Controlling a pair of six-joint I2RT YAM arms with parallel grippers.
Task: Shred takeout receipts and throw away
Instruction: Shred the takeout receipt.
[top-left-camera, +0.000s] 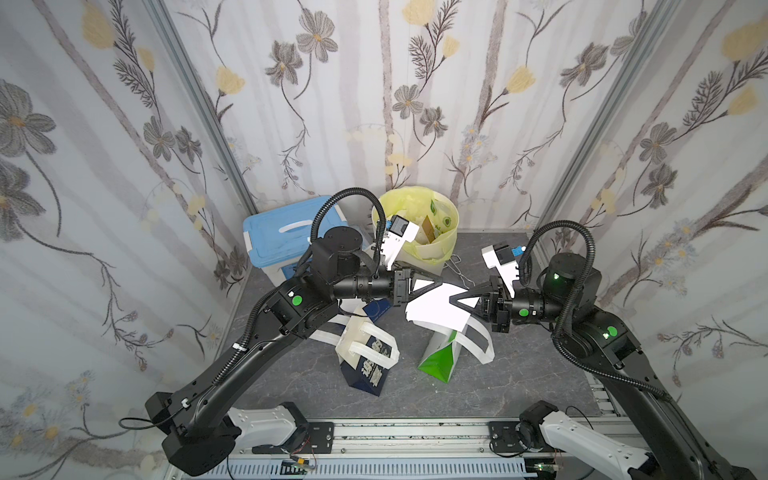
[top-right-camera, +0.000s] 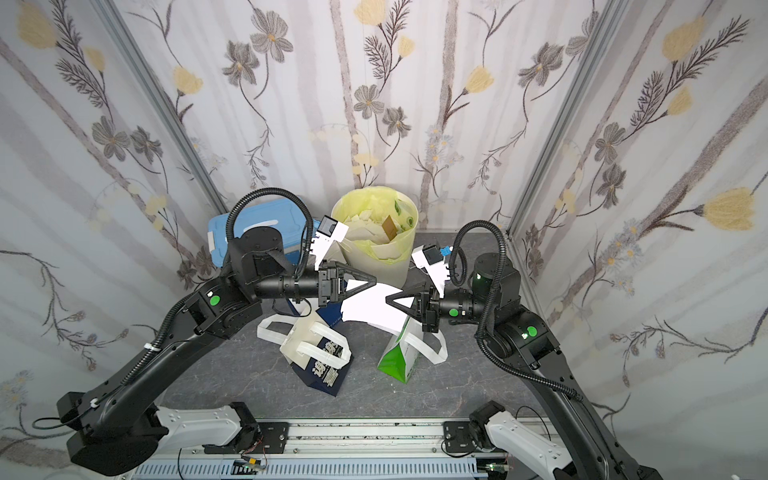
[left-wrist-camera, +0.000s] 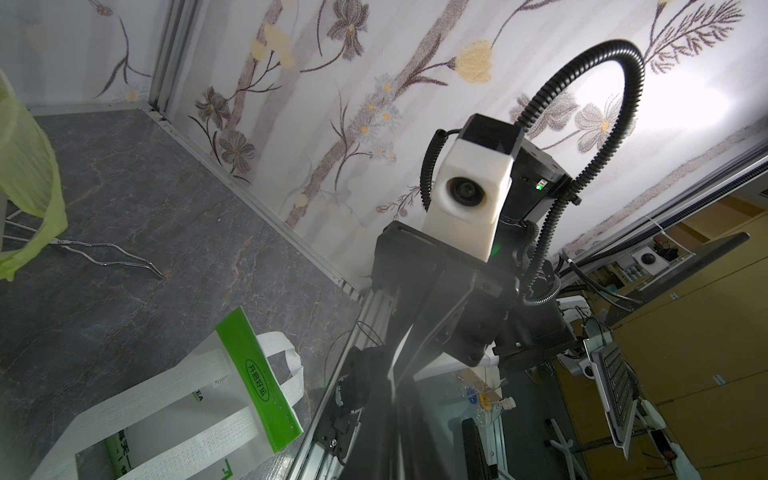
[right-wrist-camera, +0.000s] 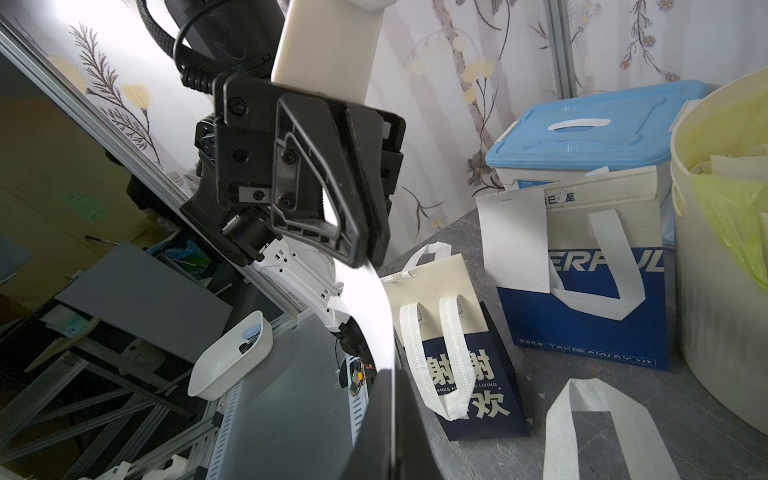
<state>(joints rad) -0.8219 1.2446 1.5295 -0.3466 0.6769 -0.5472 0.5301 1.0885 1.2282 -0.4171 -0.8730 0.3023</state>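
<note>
A white takeout receipt hangs in the air over the green-and-white bag, in both top views. My left gripper is shut on its far-left corner. My right gripper is shut on its right side, tip to tip with the left. In the right wrist view the sheet runs edge-on from the shut right gripper up to the left one. A second receipt lies against the blue bag. The left gripper shows as dark shut jaws.
A bin with a yellow liner, holding paper scraps, stands at the back. A blue-lidded box sits to its left. A navy bag lies under the left arm. Wire tongs lie beside the bin.
</note>
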